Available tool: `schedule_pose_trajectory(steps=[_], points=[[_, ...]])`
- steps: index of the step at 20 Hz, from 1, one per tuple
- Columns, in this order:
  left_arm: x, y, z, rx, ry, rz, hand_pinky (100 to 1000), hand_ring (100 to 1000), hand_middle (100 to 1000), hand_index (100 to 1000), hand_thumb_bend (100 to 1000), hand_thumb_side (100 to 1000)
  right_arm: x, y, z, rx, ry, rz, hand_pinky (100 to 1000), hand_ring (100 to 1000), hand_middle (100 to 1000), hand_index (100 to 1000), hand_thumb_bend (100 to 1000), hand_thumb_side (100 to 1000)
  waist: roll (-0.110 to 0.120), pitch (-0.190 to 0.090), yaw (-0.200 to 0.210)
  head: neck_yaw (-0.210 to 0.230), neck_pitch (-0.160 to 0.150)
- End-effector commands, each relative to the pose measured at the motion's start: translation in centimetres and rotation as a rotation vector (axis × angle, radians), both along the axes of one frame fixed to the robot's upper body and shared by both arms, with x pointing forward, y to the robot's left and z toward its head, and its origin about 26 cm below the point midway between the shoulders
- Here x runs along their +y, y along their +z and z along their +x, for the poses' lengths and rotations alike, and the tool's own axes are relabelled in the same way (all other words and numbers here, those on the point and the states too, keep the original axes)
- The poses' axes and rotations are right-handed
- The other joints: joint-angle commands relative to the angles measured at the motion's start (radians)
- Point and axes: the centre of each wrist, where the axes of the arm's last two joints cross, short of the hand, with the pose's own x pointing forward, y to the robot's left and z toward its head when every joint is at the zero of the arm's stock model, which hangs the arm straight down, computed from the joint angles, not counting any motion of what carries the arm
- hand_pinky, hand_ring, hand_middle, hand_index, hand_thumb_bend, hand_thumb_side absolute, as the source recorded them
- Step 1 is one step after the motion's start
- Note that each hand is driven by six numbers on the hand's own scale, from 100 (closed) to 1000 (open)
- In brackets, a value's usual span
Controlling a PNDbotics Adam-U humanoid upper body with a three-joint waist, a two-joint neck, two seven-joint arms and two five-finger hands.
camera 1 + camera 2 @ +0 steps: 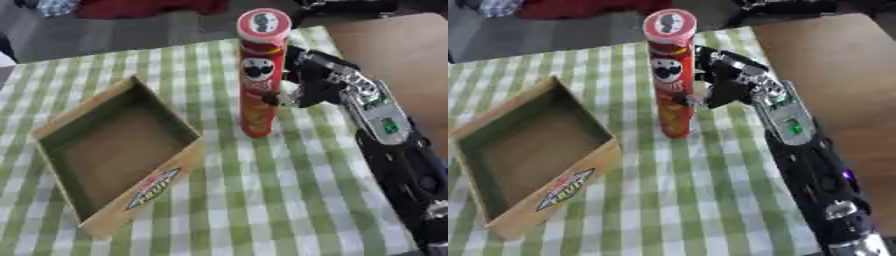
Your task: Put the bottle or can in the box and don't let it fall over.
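We see the right hand (317,80) open at the side of the upright red can (260,75) (standing just beside the box (166,167)).

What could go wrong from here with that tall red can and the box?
1. The tall red can stands upright on the checked cloth; the right robot hand meets it from the side, so a nudge could topple it.
2. The cardboard box has raised walls; the can's base could catch one and tip.
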Motion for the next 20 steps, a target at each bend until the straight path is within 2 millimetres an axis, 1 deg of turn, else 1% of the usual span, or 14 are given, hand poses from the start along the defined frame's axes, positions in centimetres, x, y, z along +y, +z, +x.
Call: schedule_pose_trajectory(steps=[1,10,20], points=[[-0.2,1.1,-0.1,-0.038,-0.015,0.004,698,1000,1000,812,100,739,0.3,1.2,0.2,-0.035,0.022,-0.010,936,1000,1000,1000,465,100,-0.002,-0.012,0.004,-0.003,-0.015],[-0.3,1.2,-0.1,-0.039,-0.020,0.004,699,1000,1000,812,100,738,1.1,1.4,0.2,-0.036,0.057,-0.004,935,1000,1000,1000,463,112,-0.003,-0.012,0.007,-0.006,-0.016],[-0.5,1.3,0.0,-0.039,-0.026,0.002,699,1000,1000,812,100,736,1.9,1.4,0.8,-0.030,0.067,-0.021,935,1000,1000,1000,471,107,-0.002,-0.008,0.011,-0.010,-0.020]])
